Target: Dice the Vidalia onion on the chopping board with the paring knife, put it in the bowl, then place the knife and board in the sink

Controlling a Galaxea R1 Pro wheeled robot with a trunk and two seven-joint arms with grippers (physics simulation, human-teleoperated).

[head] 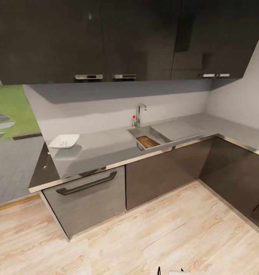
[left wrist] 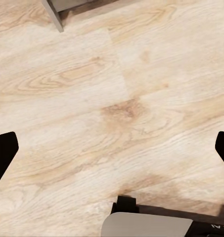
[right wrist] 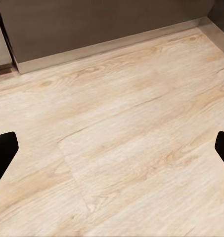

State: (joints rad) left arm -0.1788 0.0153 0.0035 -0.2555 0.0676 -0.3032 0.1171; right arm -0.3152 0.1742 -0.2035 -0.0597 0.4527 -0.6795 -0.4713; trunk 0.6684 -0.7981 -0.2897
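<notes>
Seen from the head view: a kitchen corner with dark glossy cabinets (head: 118, 38) across the top of the frame, a grey backsplash (head: 106, 110) below them, and a grey countertop (head: 102, 149) running from left of centre to the right edge. Sink (head: 144, 133) set into the countertop just right of centre, chrome tap (head: 139, 114) with red knob behind it, flat drainboard (head: 177, 130) to its right. Board (head: 148, 141) lying inside the basin, brown, at its near end. Knife not made out at this size. Bowl (head: 64, 141) on the countertop at centre left, well apart from the sink, with small white onion (head: 63, 143) pieces inside it. Drawer front with a dark handle (head: 87, 183) below the bowl. Pale wood floor (head: 144, 236) across the bottom.

Left gripper (left wrist: 112, 150) over the plank floor, fingers (left wrist: 3, 153) spread wide at both frame edges, holding nothing. Right gripper (right wrist: 112, 150) likewise over floor near a cabinet base (right wrist: 92, 29), fingers (right wrist: 3, 153) spread apart, empty.
</notes>
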